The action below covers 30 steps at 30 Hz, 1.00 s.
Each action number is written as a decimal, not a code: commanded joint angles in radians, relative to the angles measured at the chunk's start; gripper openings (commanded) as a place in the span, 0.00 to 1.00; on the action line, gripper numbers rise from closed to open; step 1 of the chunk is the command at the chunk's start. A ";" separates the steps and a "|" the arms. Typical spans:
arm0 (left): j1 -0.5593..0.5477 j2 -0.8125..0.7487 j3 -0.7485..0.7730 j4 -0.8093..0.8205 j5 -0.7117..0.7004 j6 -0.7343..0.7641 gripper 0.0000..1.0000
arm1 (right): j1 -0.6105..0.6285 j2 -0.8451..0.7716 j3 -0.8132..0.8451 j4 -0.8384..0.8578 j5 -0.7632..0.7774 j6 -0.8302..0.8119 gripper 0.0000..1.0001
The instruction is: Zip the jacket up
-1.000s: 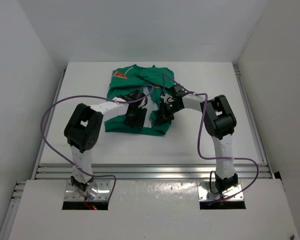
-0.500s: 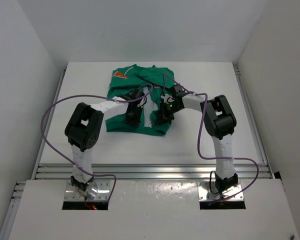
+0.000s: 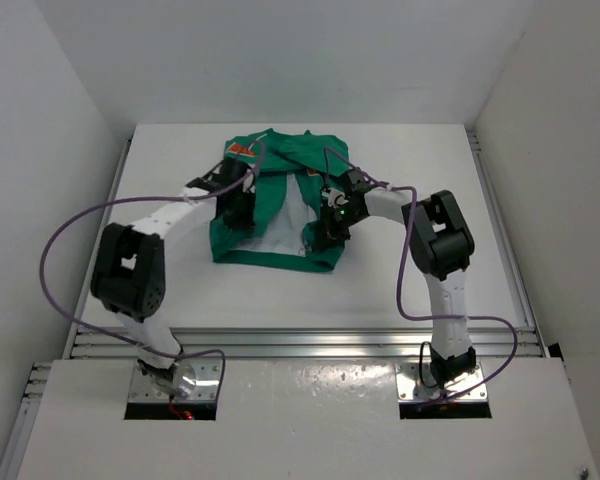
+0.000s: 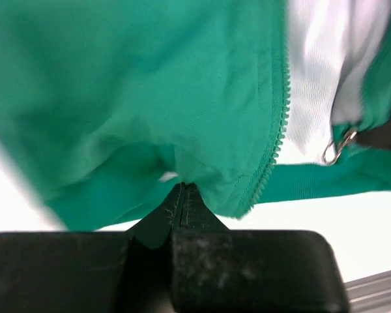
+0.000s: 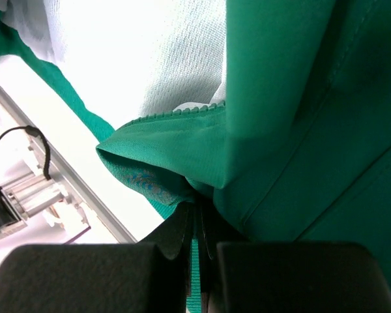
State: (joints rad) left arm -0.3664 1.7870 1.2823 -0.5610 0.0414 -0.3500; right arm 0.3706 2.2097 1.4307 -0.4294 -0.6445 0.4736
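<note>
Left claw (image 4: 182, 195) pinched tight on a fold of the jacket (image 3: 280, 165) at its 9 o'clock front panel, right claw (image 5: 197, 210) likewise clamped on green cloth at 3 o'clock, garment lying unzipped toward 12 o'clock on the desk (image 3: 400, 290), white lining (image 3: 288, 215) bared between the panels.

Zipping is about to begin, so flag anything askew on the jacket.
The jacket lies spread open, white lining exposed, hem bunched where the left gripper and right gripper pinch it; its zipper halves are unjoined.
</note>
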 commanded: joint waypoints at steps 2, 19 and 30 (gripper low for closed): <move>0.124 -0.188 -0.005 0.015 -0.032 0.043 0.00 | -0.007 -0.042 0.004 -0.065 0.095 -0.047 0.00; 0.322 -0.388 -0.324 0.091 -0.008 0.336 0.00 | -0.144 -0.114 0.014 -0.192 0.112 -0.187 0.00; 0.422 -0.068 -0.156 0.121 0.316 -0.071 0.57 | -0.134 -0.122 -0.007 -0.161 0.049 -0.162 0.00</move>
State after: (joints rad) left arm 0.0456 1.6653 1.1046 -0.4675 0.2352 -0.2741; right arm 0.2302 2.1441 1.4277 -0.6022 -0.5636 0.3134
